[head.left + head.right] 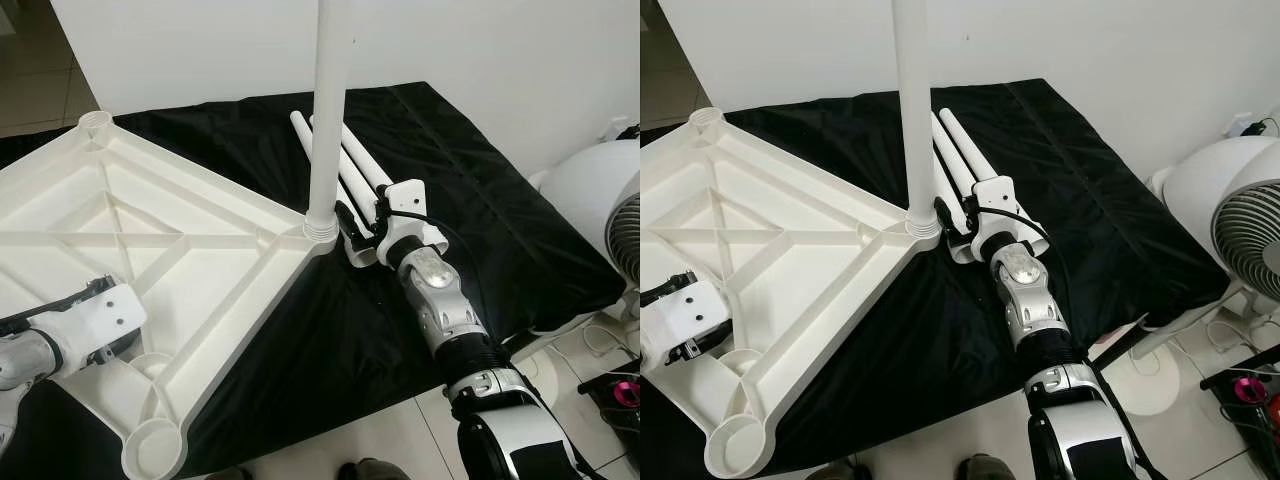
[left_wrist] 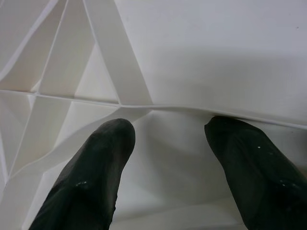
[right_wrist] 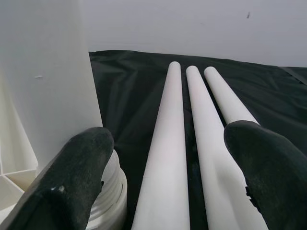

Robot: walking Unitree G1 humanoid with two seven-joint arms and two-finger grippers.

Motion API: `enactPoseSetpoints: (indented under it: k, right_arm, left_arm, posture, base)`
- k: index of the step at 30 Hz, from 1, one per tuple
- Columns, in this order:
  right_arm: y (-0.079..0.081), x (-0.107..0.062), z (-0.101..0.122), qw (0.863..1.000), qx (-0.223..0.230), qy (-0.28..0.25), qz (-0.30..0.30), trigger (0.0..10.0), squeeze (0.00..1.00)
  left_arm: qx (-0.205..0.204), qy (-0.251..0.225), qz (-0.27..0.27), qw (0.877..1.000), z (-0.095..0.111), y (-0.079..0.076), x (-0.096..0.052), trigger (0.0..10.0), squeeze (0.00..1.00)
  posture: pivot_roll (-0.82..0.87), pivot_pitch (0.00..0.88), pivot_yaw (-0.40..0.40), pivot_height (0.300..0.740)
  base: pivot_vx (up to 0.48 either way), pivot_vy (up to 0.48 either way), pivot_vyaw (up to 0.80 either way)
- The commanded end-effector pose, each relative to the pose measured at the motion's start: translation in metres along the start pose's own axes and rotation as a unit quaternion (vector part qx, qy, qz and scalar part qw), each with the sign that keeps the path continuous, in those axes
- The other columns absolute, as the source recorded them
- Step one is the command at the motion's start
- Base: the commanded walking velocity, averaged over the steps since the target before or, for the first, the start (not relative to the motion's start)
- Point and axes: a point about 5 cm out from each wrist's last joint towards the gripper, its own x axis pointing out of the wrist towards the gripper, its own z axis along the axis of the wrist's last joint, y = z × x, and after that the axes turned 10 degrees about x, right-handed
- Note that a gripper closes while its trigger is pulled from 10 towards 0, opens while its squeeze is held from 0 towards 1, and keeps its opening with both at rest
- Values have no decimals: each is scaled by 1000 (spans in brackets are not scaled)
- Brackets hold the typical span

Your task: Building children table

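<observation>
Right gripper (image 3: 163,158): jaws spread wide and holding nothing, set low over three loose legs (image 3: 192,143) that lie side by side on the black cloth (image 1: 480,200). One finger (image 3: 72,177) sits just beside the threaded collar of the upright leg (image 1: 330,100); the other finger is over the outermost loose leg. Judged purpose: to straddle the nearest loose leg and take it up as the next one to fit.

Left gripper (image 2: 168,158): jaws also parted, nothing between them, fingertips (image 2: 105,158) against the ribbed underside of the tabletop (image 1: 150,220) near a junction of ribs. Judged purpose: to press down and steady the piece while the other arm works.

Tabletop: white plastic, turned underside up on the cloth, so that its corner sockets face upward to receive legs. One socket (image 1: 96,122) at the far corner and one at the near corner are open.

Upright leg: white tube, standing vertical in the corner socket nearest the right gripper, seemingly already fitted.

Loose legs: three white tubes, parallel and touching or nearly so, just beside that corner.

Surroundings: white fan (image 1: 1240,230) on the floor to the robot's right, well apart from the work.

Progress, as judged: one leg of four mounted.
</observation>
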Motion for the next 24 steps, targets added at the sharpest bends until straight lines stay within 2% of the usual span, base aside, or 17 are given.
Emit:
enactPoseSetpoints:
  k: [1, 8, 10, 13, 15, 18, 24]
  right_arm:
    - [17, 13, 7, 1000, -3, -12, 28, 10000, 0]
    - [14, 22, 7, 1000, -8, -10, -5, 10000, 0]
    - [9, 15, 4, 999, 0, -20, -34, 10000, 0]
    - [7, 11, 2, 999, 2, -23, -41, 10000, 0]
    - [5, 0, -5, 998, 1, -29, -53, 10000, 0]
    - [0, -15, -13, 997, 3, -31, -70, 10000, 0]
    - [-3, -25, -19, 996, 3, -31, -83, 10000, 0]
  left_arm:
    - [-11, -38, -143, 989, 9, -32, 8, 10000, 0]
    - [-16, -44, -107, 993, 13, -25, 17, 10000, 0]
    - [-10, -33, -44, 998, 8, -11, 25, 10000, 0]
    - [-10, -27, -17, 999, 6, -4, 28, 10000, 0]
    - [-7, -15, 44, 999, 3, 15, 31, 10000, 0]
    - [-8, 13, 104, 994, -5, 38, 32, 10000, 0]
    - [2, 40, 135, 990, -12, 52, 30, 10000, 0]
  posture:
    - [-3, 59, -18, 740]
    - [2, 60, -24, 740]
    - [-3, 65, -23, 740]
    - [-3, 65, -23, 740]
    - [-9, 68, -16, 740]
    - [-14, 70, -8, 740]
    - [-16, 70, -4, 740]
  base:
    - [0, 0, 0]
    - [0, 0, 0]
    - [0, 0, 0]
    - [0, 0, 0]
    - [0, 0, 0]
    - [0, 0, 0]
    - [0, 0, 0]
